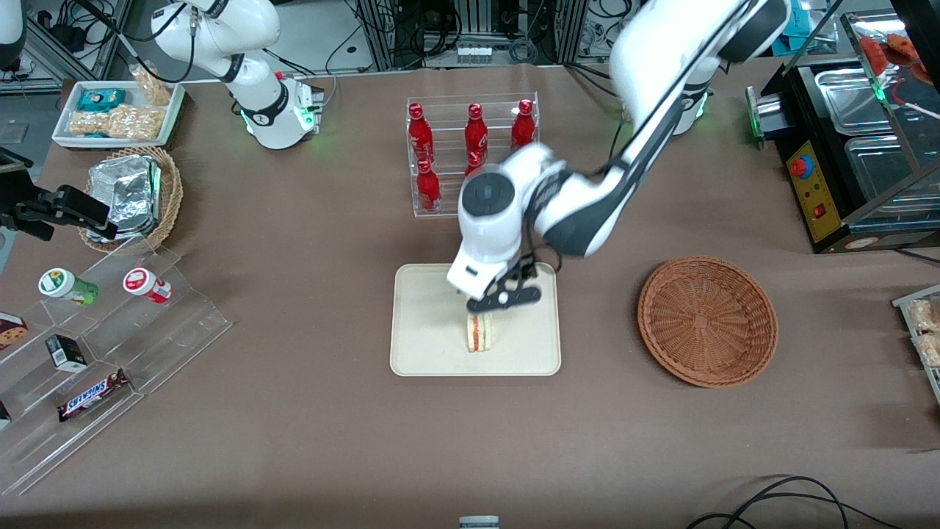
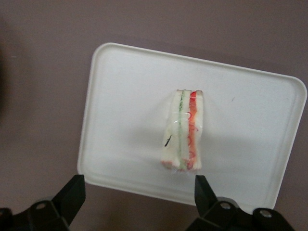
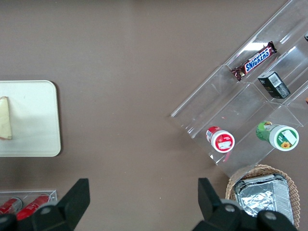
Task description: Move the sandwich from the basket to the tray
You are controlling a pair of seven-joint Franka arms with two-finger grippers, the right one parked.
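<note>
On the tray (image 1: 426, 345), sandwich (image 1: 481, 332) under the open claw (image 1: 493, 303)

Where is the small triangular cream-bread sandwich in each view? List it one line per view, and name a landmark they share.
Front view: the small triangular cream-bread sandwich stands on the flat cream rectangular tray, just under the gripper, which is open above it.
Left wrist view: the sandwich sits mid-tray, filling edge up, clear of the fingertips.
Right wrist view: only a pale bread sliver shows at the picture's edge.
Shared landmark: the tray.
</note>
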